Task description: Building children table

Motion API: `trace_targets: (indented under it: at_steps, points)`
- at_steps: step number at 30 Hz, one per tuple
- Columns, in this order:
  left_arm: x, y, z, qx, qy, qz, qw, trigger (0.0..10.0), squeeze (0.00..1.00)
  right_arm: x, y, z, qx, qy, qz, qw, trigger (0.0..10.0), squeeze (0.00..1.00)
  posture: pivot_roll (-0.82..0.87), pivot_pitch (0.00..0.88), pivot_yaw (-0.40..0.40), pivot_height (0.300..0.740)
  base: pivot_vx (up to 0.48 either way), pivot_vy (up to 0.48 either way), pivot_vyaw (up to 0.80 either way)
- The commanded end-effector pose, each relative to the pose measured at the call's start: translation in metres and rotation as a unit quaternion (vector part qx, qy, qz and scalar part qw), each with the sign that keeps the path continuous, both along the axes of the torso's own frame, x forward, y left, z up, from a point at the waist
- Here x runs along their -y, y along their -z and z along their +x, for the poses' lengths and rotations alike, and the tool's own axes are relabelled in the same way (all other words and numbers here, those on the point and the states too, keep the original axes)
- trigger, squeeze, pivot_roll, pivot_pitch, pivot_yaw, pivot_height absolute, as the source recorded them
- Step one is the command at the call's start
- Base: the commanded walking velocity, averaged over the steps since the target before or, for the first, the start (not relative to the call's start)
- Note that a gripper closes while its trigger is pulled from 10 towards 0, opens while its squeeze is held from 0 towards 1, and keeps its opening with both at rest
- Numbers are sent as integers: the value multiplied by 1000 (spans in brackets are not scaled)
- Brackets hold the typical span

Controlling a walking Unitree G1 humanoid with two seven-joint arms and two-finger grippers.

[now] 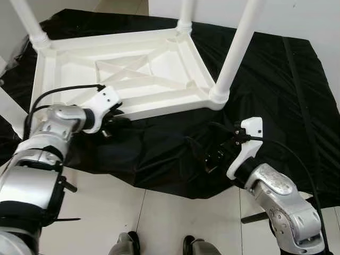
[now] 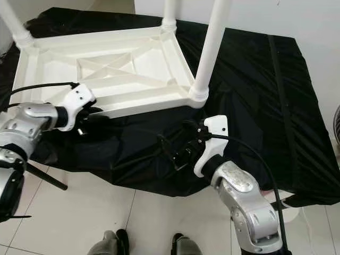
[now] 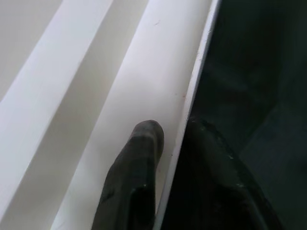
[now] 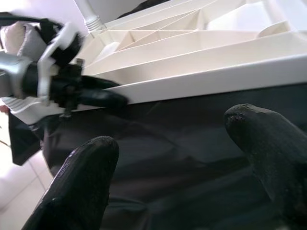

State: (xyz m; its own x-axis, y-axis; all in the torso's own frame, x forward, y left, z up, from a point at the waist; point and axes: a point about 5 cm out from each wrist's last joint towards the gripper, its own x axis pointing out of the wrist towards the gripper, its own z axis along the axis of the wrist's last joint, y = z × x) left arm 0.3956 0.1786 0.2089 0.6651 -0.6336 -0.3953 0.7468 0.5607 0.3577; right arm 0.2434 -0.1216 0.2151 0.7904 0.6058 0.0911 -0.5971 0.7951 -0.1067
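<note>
The left gripper (image 1: 118, 118) has its fingers (image 3: 139, 163) closed on the near rim of the children table (image 1: 133, 74): one finger lies on the inner white face of the rim, the other on the outer side against the black sheet (image 1: 276, 95). The rim edge runs between the two fingers in the left wrist view.

The right gripper (image 2: 178, 151) has its fingers (image 4: 81, 182) spread wide and holds nothing. The fingers point toward the same near rim but stand apart from it, over the crumpled black sheet. In the right wrist view the table rim lies beyond the fingertips, with the left gripper clamped on it further along.

The children table lies upside down on the black sheet, its ribbed underside facing up. Beyond the right gripper's fingers, a white leg (image 1: 239, 48) stands upright in the near corner socket. Further legs rise from the far corner (image 1: 185, 16) and from the corner (image 1: 32, 24) beyond the left gripper.

The black sheet lies spread over a table top above the white tiled floor (image 1: 159, 223). A person's feet (image 1: 125, 245) stand on the tiles behind both grippers.
</note>
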Motion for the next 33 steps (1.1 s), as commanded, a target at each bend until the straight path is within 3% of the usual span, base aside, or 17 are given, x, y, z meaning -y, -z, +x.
trace_targets:
  at_steps: [1,6,7,8,9,10,14,15,17,18,23,24,26,29,30,33]
  points:
    - [-5,15,0,-16,-51,-16,998,0,0,-1,2,-1,-6,-1,1,1000,10000,0,-143,251,34,740,0,0,0]
    - [31,7,-1,17,6,-35,999,0,0,-4,6,2,-9,3,-1,1000,10000,0,-135,245,31,740,0,0,0]
    - [31,7,-1,17,6,-35,999,0,0,-4,6,2,-9,3,-1,1000,10000,0,-135,245,31,740,0,0,0]
    - [47,5,-4,33,36,-36,998,8275,0,-5,6,4,-8,5,-1,1000,10000,0,-129,241,28,740,0,0,0]
    - [54,4,-6,39,50,-38,997,8275,0,-5,6,4,-8,7,-1,1000,10000,0,-129,241,28,740,0,0,0]
    - [65,3,-8,42,62,-41,996,10000,0,-5,6,6,-6,8,-3,1000,10000,0,-129,241,28,740,0,0,0]
    - [93,0,-17,71,91,-34,993,10000,0,-4,6,9,-4,14,-5,1000,10000,0,-128,234,26,740,0,0,0]
    - [96,-1,-19,83,97,-28,991,10000,220,-3,6,10,-4,15,-4,1000,10000,0,-128,234,26,740,0,0,0]
    - [97,-2,-20,90,100,-25,991,10000,220,-3,6,10,-4,16,-4,1000,10000,0,-127,226,25,740,0,0,0]
    - [99,-4,-22,110,103,-23,988,10000,1000,-4,7,11,-3,17,-3,1000,10000,0,-126,219,28,740,0,0,0]
    - [99,-14,-23,153,75,-41,985,10000,1000,-5,8,11,-2,18,-1,1000,10000,0,-124,215,30,740,0,0,0]
    - [97,-22,-24,172,73,-62,980,10000,0,-6,8,12,-1,18,-1,1000,10000,0,-124,206,33,740,0,0,0]
    - [95,-27,-27,184,72,-77,977,10000,0,-6,8,12,-1,18,-1,1000,10000,0,-124,206,33,740,0,0,0]
    - [85,-48,-39,223,57,-135,964,10000,0,-7,10,13,0,21,1,1000,10000,0,-115,194,34,740,0,0,0]
    - [82,-50,-43,224,54,-142,963,10000,1000,-6,11,13,0,22,1,1000,10000,0,-112,191,33,740,0,0,0]
    - [78,-49,-49,233,48,-133,962,10000,1000,-6,11,14,1,22,1,1000,10000,0,-107,184,33,740,0,0,0]
